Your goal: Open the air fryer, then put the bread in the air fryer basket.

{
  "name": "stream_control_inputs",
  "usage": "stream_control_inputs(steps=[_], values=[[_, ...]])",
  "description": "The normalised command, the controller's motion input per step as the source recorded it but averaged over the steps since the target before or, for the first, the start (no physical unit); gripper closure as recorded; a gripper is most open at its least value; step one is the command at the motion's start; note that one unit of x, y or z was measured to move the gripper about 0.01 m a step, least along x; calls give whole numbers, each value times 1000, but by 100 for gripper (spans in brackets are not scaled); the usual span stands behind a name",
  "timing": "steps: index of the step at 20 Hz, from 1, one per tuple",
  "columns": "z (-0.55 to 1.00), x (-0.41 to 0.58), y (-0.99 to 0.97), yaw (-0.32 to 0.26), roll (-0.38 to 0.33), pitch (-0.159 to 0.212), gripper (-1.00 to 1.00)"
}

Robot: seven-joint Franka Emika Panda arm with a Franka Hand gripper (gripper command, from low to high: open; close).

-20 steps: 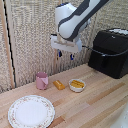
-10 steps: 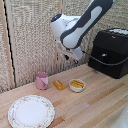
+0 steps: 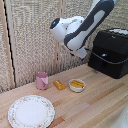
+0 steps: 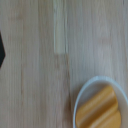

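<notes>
The bulky white and black robot arm (image 3: 82, 27) hangs above the pale wooden table (image 3: 100, 105), reaching down from the upper part of the exterior view. Its gripper end sits near the front of the large glossy black air fryer (image 3: 111, 52), low on the arm's body; its jaws are spread wide, and nothing is seen held. The air fryer stands at the exterior view's right, with its drawer-like basket (image 3: 107, 64) pushed in and closed.

The small orange-brown rectangular bread block (image 3: 59, 85) lies on the table between a pink cup (image 3: 42, 80) and a small white bowl (image 3: 77, 85). The bowl holds orange-yellow pieces. 1 patterned white plate (image 3: 31, 111) lies nearer the camera, toward the exterior view's left.

The wrist view looks down at an angle on wood grain and the white bowl's rim (image 4: 82, 95), with the orange pieces inside.
</notes>
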Motion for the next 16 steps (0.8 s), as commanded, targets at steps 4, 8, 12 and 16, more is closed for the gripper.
stream_control_inputs(steps=[4, 8, 12, 16], values=[[-264, -1, -570, 88, -186, -68, -100], [-251, -114, -635, 101, -81, -25, -100], [-201, -107, -691, 129, -25, 0, -100], [-183, -105, -703, 150, -13, 1, -100]])
